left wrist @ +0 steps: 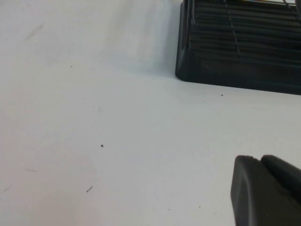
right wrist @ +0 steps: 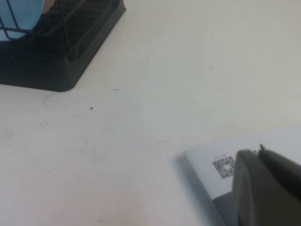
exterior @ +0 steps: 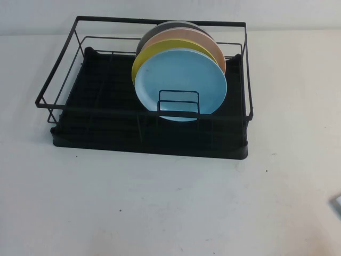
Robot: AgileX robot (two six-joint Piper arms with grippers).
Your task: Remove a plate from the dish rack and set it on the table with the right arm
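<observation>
Plate (exterior: 181, 82): light blue, round, glossy; stands on edge in the dish rack (exterior: 144, 130), front of a row, held behind a small upright wire divider (exterior: 178, 102). Behind it in turn: yellow plate (exterior: 154, 50), pink plate (exterior: 184, 36), dark plate (exterior: 170, 24). The rack is a black wire frame on a black tray base, set toward the far edge of the white desk (exterior: 160, 208). Neither hand shows in the high view.

Left wrist view: left hand (left wrist: 265, 190), black, only partly seen above bare desk (left wrist: 94, 117); apart or together cannot be told. Rack corner (left wrist: 235, 47) lies well beyond it.

Right wrist view: right hand (right wrist: 265, 188), partly seen, state cannot be told, over a white card with a QR code (right wrist: 223, 165) lying on the desk. Rack corner (right wrist: 61, 61) and blue plate edge (right wrist: 19, 14) lie well apart from it.
</observation>
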